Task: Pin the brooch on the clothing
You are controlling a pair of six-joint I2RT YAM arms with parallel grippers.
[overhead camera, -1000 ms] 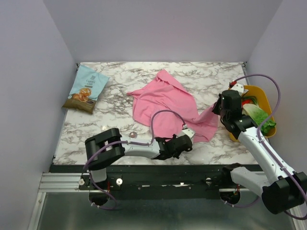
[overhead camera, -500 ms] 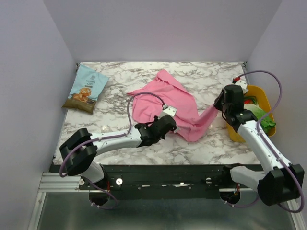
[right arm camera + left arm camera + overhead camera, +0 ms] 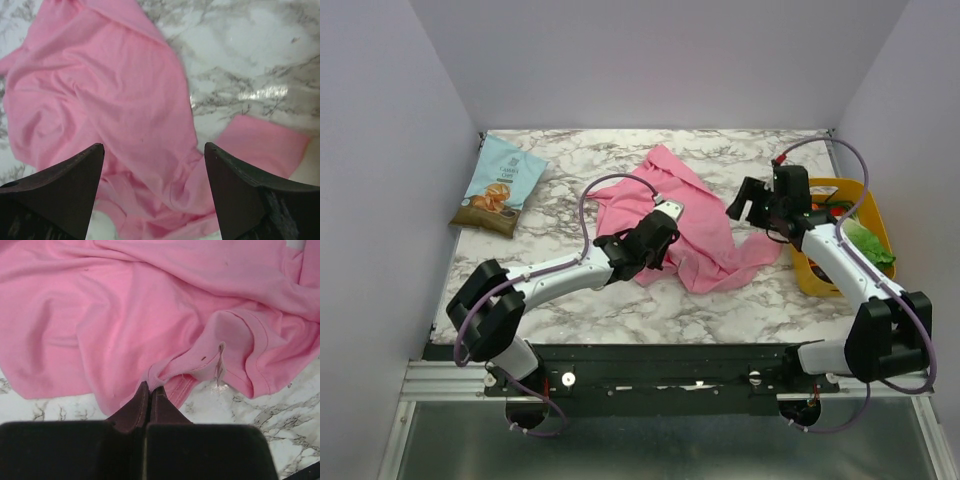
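While the left gripper (image 3: 150, 390) is pinching the clothing (image 3: 125, 315) at its near hem and the right gripper (image 3: 153, 150) is hovering spread over its right side, tug slowly, flattening fabric; brooch isn't showing.

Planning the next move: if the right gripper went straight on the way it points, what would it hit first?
Probably the pink T-shirt: its crumpled fabric lies straight ahead of the open right gripper. How far off it is remains unclear.
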